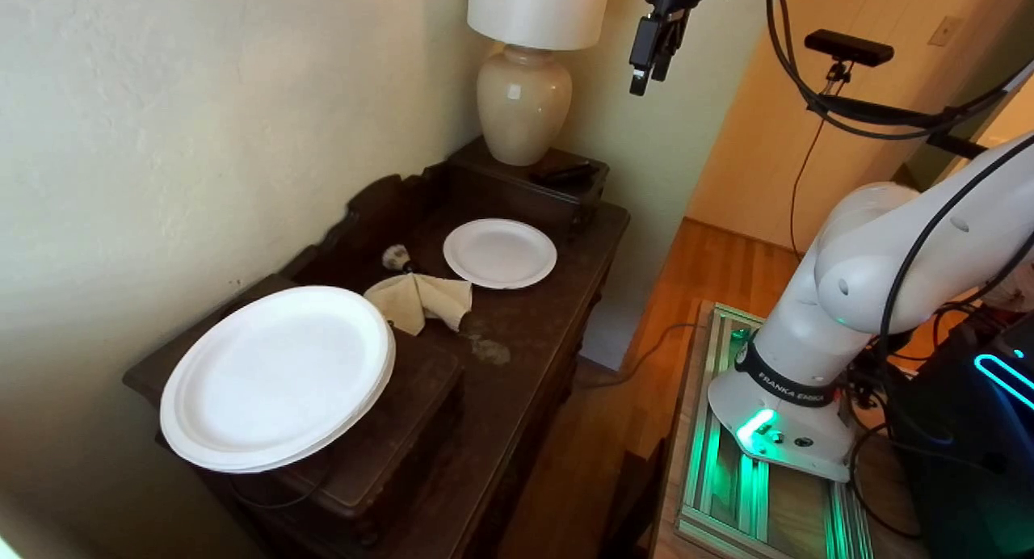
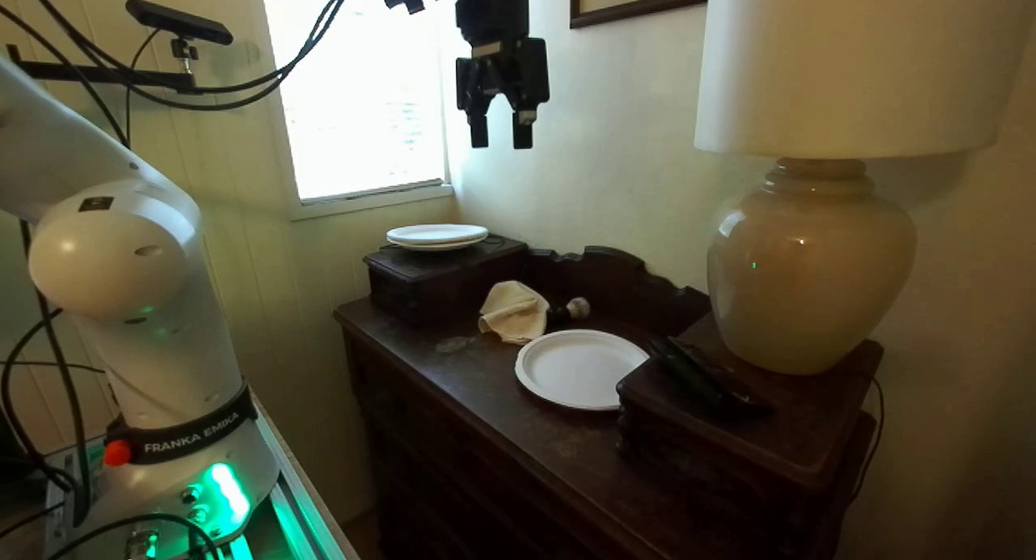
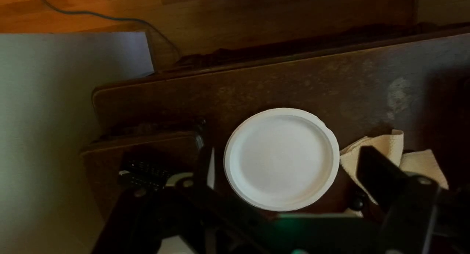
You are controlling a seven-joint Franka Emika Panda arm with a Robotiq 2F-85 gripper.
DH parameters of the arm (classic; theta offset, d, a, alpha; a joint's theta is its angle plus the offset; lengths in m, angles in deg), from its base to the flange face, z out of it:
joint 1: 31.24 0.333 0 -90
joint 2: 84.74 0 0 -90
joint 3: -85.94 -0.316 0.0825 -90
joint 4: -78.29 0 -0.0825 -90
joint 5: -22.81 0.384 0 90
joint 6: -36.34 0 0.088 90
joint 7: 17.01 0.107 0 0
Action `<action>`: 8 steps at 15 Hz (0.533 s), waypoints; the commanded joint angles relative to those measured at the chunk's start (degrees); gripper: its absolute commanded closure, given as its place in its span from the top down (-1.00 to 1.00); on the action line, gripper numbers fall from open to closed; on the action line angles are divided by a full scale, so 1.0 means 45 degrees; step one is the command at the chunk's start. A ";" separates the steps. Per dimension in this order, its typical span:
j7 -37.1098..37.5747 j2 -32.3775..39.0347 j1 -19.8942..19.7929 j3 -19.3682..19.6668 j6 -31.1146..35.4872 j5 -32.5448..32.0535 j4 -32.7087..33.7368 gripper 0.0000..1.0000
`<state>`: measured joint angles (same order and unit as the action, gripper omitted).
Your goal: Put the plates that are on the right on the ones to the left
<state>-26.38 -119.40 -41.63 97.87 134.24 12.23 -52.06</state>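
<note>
- In an exterior view you have the plate stack (image 1: 279,377) at the lower left of the frame, on a raised box (image 1: 396,430) of the counter (image 1: 501,389), and the lone plate (image 1: 501,254) above and right of it, near the centre; the transfer the task asks of you looks undone for this plate
- In that same view the plate stack shows a doubled rim, so you likely have at least two plates there, white, round and shallow, slightly out of line; whether any of them counts as your finished work cannot be told
- In an exterior view your tool (image 2: 501,137) hangs at the top centre, well above the counter, its jaws apart and nothing between them; the lone plate lies flat at lower right of centre, its right edge partly hidden, so I judge you have the pick, the carry and the set-down left
- In the wrist view you see the lone plate just below and right of centre, white, face up, with a small kink at the upper right of its rim and a cloth (image 3: 387,144) just beside it; you cannot tell whether another plate lies underneath
</note>
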 commanded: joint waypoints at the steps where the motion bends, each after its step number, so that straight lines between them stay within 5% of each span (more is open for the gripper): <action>1: 0.0320 0.0693 0.0103 -0.0158 0.0650 -0.0224 0.0127 1.00; 8: -0.0043 0.3345 0.0220 -0.0152 0.2607 0.0047 0.0828 1.00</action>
<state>-25.79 -110.28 -41.41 96.80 144.98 12.19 -51.48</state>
